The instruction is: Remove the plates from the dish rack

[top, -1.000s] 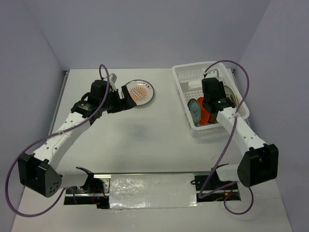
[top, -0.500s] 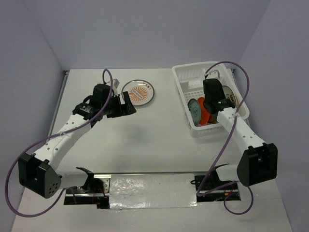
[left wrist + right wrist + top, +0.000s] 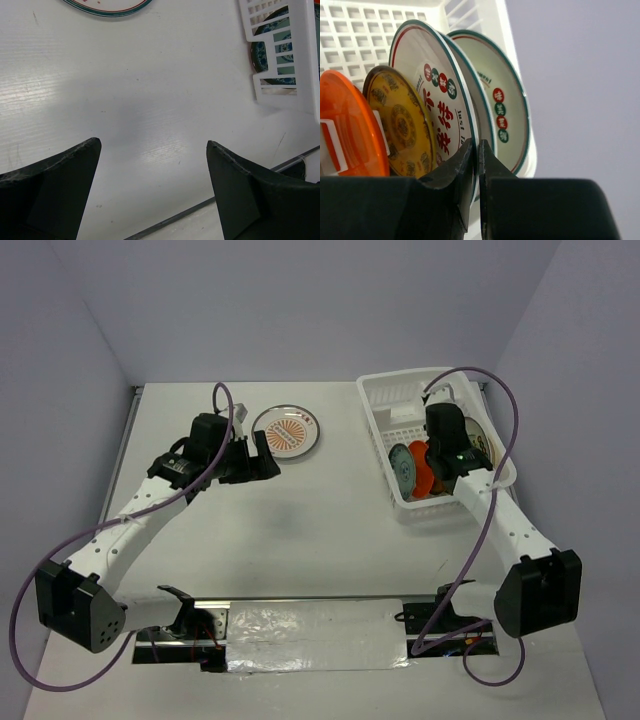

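The white plastic dish rack (image 3: 385,405) sits at the far right corner of the table (image 3: 330,530), a rectangular basket with a grid-perforated floor and slotted walls. Several round plates stand on edge inside it. The right gripper (image 3: 476,150) reaches down into the rack, and its two black fingers are pinched together on the thin rim of the white plate with red marks (image 3: 435,100), a glossy disc edged in green. Just behind it leans a second white plate (image 3: 502,105) with the same green rim and small red and green dots. In front stand a golden-tan plate (image 3: 402,125) with a dark ornamental pattern and a plain glossy orange plate (image 3: 347,125). A teal plate (image 3: 272,55) shows through the rack's side slots at the near end. The sunburst plate (image 3: 288,430) lies flat on the table near the middle of its far edge, orange rays on white inside a dark rim. The left gripper (image 3: 265,458) hovers just beside it over bare, faintly streaked table, its matte black fingers (image 3: 55,185) spread wide and holding nothing.
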